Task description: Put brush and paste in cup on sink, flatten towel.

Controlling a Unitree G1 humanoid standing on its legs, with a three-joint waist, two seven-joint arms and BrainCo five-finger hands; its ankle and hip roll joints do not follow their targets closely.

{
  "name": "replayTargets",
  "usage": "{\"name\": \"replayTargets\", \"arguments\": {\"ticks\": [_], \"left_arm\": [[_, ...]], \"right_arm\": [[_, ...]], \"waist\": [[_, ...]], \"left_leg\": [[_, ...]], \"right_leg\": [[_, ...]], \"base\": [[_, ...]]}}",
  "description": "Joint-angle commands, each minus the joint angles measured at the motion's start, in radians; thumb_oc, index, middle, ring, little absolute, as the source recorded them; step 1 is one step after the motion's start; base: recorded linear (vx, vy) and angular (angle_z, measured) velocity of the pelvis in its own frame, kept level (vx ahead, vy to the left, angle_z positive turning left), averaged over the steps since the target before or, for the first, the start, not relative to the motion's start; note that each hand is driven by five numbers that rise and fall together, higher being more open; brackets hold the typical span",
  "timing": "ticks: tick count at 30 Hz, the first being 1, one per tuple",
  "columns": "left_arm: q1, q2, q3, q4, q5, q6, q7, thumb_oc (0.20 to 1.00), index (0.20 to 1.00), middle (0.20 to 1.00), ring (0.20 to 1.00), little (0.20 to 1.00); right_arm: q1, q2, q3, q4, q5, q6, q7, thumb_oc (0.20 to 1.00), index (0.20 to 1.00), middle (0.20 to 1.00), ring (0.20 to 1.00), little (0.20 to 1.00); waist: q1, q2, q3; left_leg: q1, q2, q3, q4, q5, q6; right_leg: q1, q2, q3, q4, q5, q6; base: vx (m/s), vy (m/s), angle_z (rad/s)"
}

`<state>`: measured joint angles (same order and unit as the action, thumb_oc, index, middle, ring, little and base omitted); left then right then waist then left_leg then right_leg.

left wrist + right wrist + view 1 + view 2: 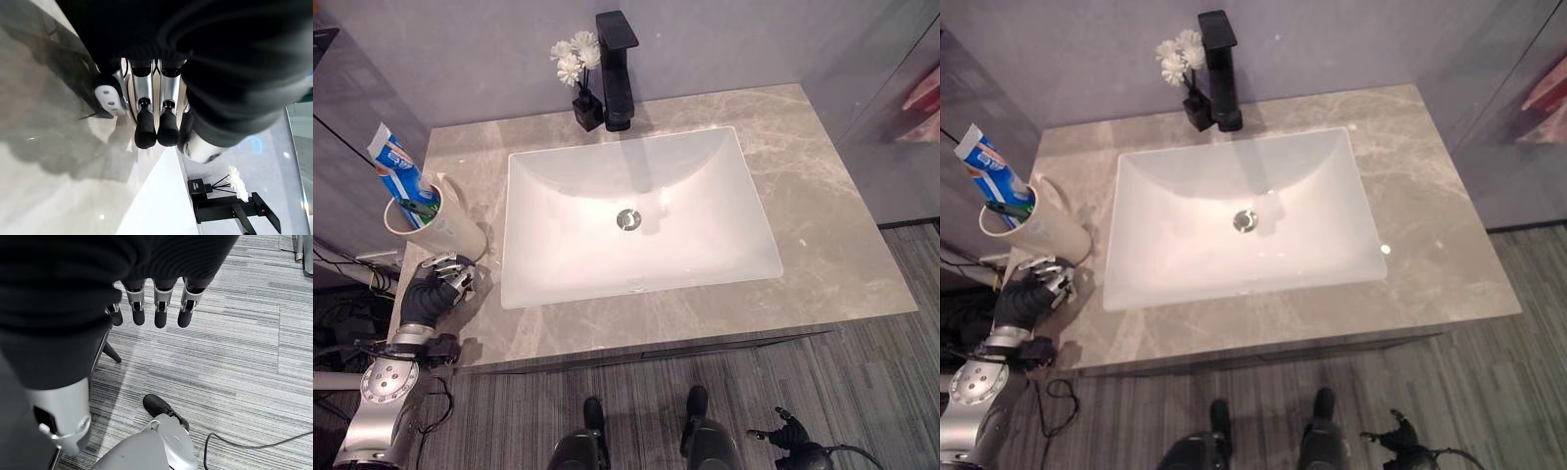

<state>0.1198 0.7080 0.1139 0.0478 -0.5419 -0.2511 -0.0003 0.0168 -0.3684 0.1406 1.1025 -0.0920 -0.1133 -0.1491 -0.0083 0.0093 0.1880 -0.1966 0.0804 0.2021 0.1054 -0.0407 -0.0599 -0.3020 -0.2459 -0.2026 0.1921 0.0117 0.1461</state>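
A cream cup [448, 227] stands at the left end of the grey marble counter [832, 225]. A blue and white toothpaste tube [396, 166] and a green toothbrush [416, 208] stick out of it. My left hand [445, 274] hovers just above the counter just in front of the cup's base with its fingers [144, 112] relaxed and holding nothing. I cannot tell whether it touches the cup. My right hand [791, 433] hangs low over the floor at the lower right, with straight fingers [156, 308] and nothing in them.
A white rectangular basin [548, 196] fills the middle of the counter. A black faucet [617, 69] and a small black vase of white flowers [578, 59] stand behind it. Something pink [925, 98] shows at the far right edge.
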Motion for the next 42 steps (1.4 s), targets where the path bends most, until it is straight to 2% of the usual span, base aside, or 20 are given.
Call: {"name": "replayTargets", "arguments": {"ticks": [1, 6, 22, 27, 36, 39, 42], "left_arm": [[-0.032, 0.031, 0.046, 0.036, 0.023, -0.022, 0.054, 0.200, 0.200, 0.200, 0.200, 0.200], [-0.084, 0.045, 0.042, 0.069, -0.016, -0.027, 0.065, 0.200, 0.200, 0.200, 0.200, 0.200], [-0.280, 0.175, 0.029, 0.171, 0.046, -0.046, 0.150, 0.200, 0.200, 0.200, 0.200, 0.200], [-0.307, 0.172, 0.022, 0.198, 0.058, -0.048, 0.167, 0.200, 0.200, 0.200, 0.200, 0.200], [-0.455, 0.190, -0.057, 0.282, 0.061, -0.044, 0.191, 0.200, 0.200, 0.200, 0.200, 0.200], [-0.466, 0.164, -0.072, 0.271, 0.050, -0.048, 0.195, 0.200, 0.200, 0.200, 0.200, 0.200], [-0.409, 0.132, -0.040, 0.235, 0.049, -0.051, 0.188, 0.200, 0.200, 0.200, 0.200, 0.200]], "right_arm": [[-0.007, -0.023, 0.041, -0.022, 0.004, -0.015, -0.006, 1.000, 1.000, 1.000, 1.000, 1.000], [-0.011, -0.027, 0.048, -0.031, 0.007, -0.013, -0.007, 1.000, 1.000, 1.000, 1.000, 1.000], [-0.029, -0.030, 0.070, -0.071, 0.035, -0.020, -0.019, 1.000, 1.000, 1.000, 1.000, 1.000], [-0.035, -0.022, 0.041, -0.075, 0.078, -0.025, -0.033, 1.000, 1.000, 1.000, 1.000, 1.000], [-0.021, -0.030, 0.054, -0.083, 0.082, -0.027, -0.034, 1.000, 1.000, 1.000, 1.000, 1.000], [-0.016, -0.023, 0.053, -0.072, 0.086, -0.027, -0.037, 1.000, 1.000, 1.000, 1.000, 1.000], [-0.007, -0.016, 0.045, -0.038, 0.084, -0.025, -0.039, 1.000, 1.000, 1.000, 1.000, 1.000]], "waist": [[-0.013, -0.016, 0.032], [-0.016, -0.019, 0.040], [-0.035, -0.022, 0.058], [-0.041, -0.022, 0.061], [-0.059, -0.019, 0.059], [-0.064, -0.022, 0.060], [-0.060, -0.026, 0.050]], "left_leg": [[-0.023, -0.004, -0.021, 0.095, -0.016, 0.029], [-0.037, -0.009, -0.017, 0.100, -0.020, 0.034], [-0.058, -0.029, -0.005, 0.080, -0.023, 0.045], [-0.056, -0.035, 0.003, 0.075, -0.023, 0.047], [-0.059, -0.042, 0.009, 0.066, -0.020, 0.047], [-0.059, -0.041, 0.010, 0.066, -0.020, 0.048], [-0.052, -0.045, 0.010, 0.054, -0.019, 0.047]], "right_leg": [[0.020, -0.033, 0.038, 0.076, 0.125, 0.060], [0.008, -0.030, 0.040, 0.074, 0.135, 0.061], [-0.021, -0.028, 0.042, 0.056, 0.182, 0.075], [-0.026, -0.030, 0.051, 0.058, 0.193, 0.078], [-0.037, -0.026, 0.059, 0.042, 0.197, 0.077], [-0.035, -0.024, 0.060, 0.034, 0.202, 0.077], [-0.026, -0.025, 0.062, 0.018, 0.208, 0.078]], "base": [[0.00, 0.000, 0.00], [0.00, 0.003, -0.01], [0.00, 0.002, -0.01], [0.01, 0.004, -0.01], [0.01, 0.005, -0.06], [0.00, -0.004, -0.03], [0.02, -0.003, -0.05]]}}
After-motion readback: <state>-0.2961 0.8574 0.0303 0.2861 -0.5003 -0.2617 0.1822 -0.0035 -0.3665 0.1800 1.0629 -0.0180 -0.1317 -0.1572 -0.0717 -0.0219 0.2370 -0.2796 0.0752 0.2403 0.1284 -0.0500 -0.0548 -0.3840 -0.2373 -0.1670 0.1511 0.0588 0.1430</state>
